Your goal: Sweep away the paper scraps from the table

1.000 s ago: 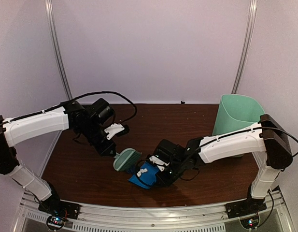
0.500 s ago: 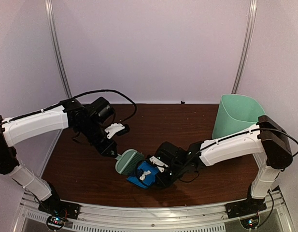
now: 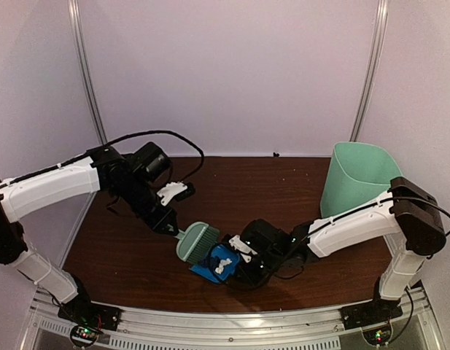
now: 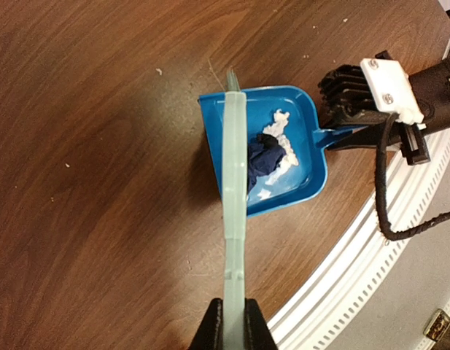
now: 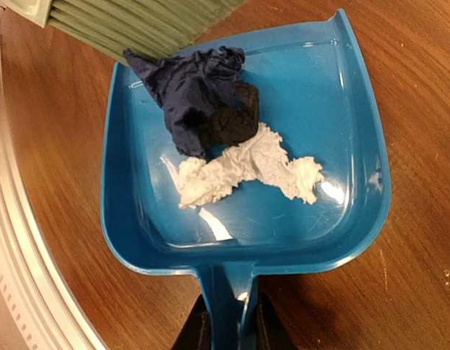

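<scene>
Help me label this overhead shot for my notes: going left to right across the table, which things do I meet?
brush → dustpan → bin

Your stock by colour: table point(image 3: 137, 255), dark reddish-brown wood grain with pale specks; rail point(image 3: 232, 321), silver; dustpan point(image 5: 341, 146), glossy bright blue; brush point(image 3: 194, 242), mint green, its bristles a duller green; scraps point(image 5: 225, 138) in your dustpan, one dark blue, one black, the rest white; bin point(image 3: 356, 179), mint green; arms point(image 3: 49, 189), white shells with black joints and black cables; walls point(image 3: 225, 73), pale lilac-grey.
</scene>
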`<state>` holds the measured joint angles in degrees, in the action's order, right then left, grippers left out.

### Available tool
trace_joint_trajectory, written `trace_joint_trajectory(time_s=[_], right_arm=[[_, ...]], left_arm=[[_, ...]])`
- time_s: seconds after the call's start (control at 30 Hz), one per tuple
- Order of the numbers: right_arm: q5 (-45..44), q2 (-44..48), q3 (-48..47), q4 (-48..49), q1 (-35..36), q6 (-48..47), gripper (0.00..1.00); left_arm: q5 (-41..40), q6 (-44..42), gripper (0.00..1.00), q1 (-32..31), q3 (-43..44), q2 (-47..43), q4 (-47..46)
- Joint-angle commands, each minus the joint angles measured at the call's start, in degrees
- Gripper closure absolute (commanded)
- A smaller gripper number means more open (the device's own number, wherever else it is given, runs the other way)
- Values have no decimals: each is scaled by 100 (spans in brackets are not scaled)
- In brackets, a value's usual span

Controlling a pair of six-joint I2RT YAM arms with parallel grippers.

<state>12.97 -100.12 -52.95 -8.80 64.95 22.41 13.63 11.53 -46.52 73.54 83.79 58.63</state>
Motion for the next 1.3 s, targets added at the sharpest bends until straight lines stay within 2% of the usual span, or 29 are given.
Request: trace_joint_trajectory(time_s=[0.0,0.37,0.6,0.8,1.03,1.27], right_arm=[[-160,270,264,653,35,-186,100],[-293,364,360,1122,44,-445,100],[-330,347,121,1263,42,-618,100],[-428,326,-73,1343,28,-610,100],[-740,537,-265,1131,-68,-445,100],[-1098,1266,-110,944,-331,-143,100]], left_arm=[[-280,242,100,-32,389,-282,87],[-1280,640,100,-32,888,-957,561],[-1612,994,100,-31,1003,-1528,287],[-2436,1334,100,-24,1222,-1850,251],[-3029,1657,100,-7,794,-2164,200],[-2977,1923,100,301,105,-2386,-117]])
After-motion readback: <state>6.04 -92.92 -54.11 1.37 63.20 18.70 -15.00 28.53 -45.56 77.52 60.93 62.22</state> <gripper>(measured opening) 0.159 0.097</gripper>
